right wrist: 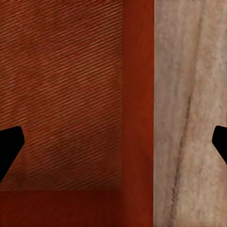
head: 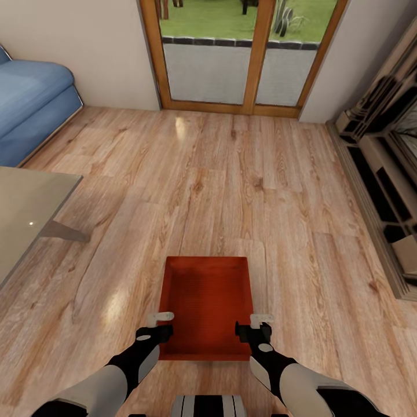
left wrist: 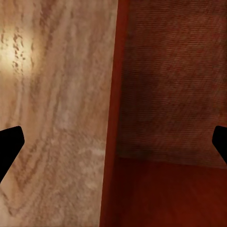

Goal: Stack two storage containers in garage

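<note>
Here, the red-orange storage container [head: 207, 304] sits on the living-room wood-plank floor [head: 231, 185], lidless (likely rigid and light). The left gripper [head: 161, 324] and right gripper [head: 255, 325], both spread wide, straddle its side walls, the sensible holds.

Both arms reach forward and down, left end effector [head: 160, 324] and right end effector [head: 255, 326] spread wide.

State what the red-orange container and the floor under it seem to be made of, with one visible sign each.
Storage container: probably matte plastic, since its base shows fine ribbed texture and uniform colour. Floor: light wood planks, semi-gloss, showing grain, knots and soft light reflections.
</note>
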Motion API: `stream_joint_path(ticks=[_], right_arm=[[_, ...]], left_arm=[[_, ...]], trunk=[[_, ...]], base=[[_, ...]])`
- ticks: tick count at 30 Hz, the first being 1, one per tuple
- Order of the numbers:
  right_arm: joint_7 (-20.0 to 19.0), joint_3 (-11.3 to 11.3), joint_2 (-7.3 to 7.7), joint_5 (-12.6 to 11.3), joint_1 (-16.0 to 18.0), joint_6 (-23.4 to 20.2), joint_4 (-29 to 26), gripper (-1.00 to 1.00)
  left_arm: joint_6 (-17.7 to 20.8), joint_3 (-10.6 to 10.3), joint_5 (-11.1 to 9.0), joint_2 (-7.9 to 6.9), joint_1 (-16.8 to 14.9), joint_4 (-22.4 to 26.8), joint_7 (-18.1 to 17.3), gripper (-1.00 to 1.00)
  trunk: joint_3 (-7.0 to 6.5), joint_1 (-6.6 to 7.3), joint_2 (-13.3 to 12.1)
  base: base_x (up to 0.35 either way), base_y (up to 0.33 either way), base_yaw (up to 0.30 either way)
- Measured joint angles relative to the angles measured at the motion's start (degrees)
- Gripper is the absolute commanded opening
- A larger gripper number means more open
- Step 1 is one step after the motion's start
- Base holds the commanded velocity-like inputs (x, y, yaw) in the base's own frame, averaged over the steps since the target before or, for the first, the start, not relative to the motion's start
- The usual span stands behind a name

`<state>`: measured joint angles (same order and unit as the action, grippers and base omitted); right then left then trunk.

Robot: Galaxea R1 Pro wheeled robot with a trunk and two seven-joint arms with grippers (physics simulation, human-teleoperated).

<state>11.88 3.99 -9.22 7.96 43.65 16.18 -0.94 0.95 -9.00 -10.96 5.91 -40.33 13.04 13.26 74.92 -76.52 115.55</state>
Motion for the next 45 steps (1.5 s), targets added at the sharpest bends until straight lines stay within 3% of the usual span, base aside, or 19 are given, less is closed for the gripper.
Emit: stream_joint_path(ticks=[16, 22, 28, 45], right_arm=[[0.04, 0.08, 0.06, -0.19, 0.00, 0.20, 0.00, 1.00], [0.06, 0.10, 1.45, -0.22, 0.00, 0.20, 0.07, 1.00], [0.05, 0.14, 1.90, -0.21, -0.28, 0.25, 0.09, 1.00], [0.00, 0.14, 1.53, -0.22, -0.35, 0.28, 0.99, 1.00]], left_arm=[[0.00, 0.00, 0.01, -0.08, 0.00, 0.02, 0.12, 1.00], [0.00, 0.00, 0.01, -0.09, 0.00, 0.08, 0.34, 1.00], [0.00, 0.00, 0.01, -0.09, 0.00, 0.15, 0.37, 1.00], [0.00, 0.00, 0.00, -0.13, 0.00, 0.10, 0.37, 1.00]], trunk=[[0.00, 0.00, 0.00], [0.00, 0.00, 0.00], [0.00, 0.00, 0.00], [0.00, 0.00, 0.00]], base=[[0.000, 0.000, 0.000], [0.000, 0.000, 0.000], [0.000, 0.000, 0.000], [0.000, 0.000, 0.000]])
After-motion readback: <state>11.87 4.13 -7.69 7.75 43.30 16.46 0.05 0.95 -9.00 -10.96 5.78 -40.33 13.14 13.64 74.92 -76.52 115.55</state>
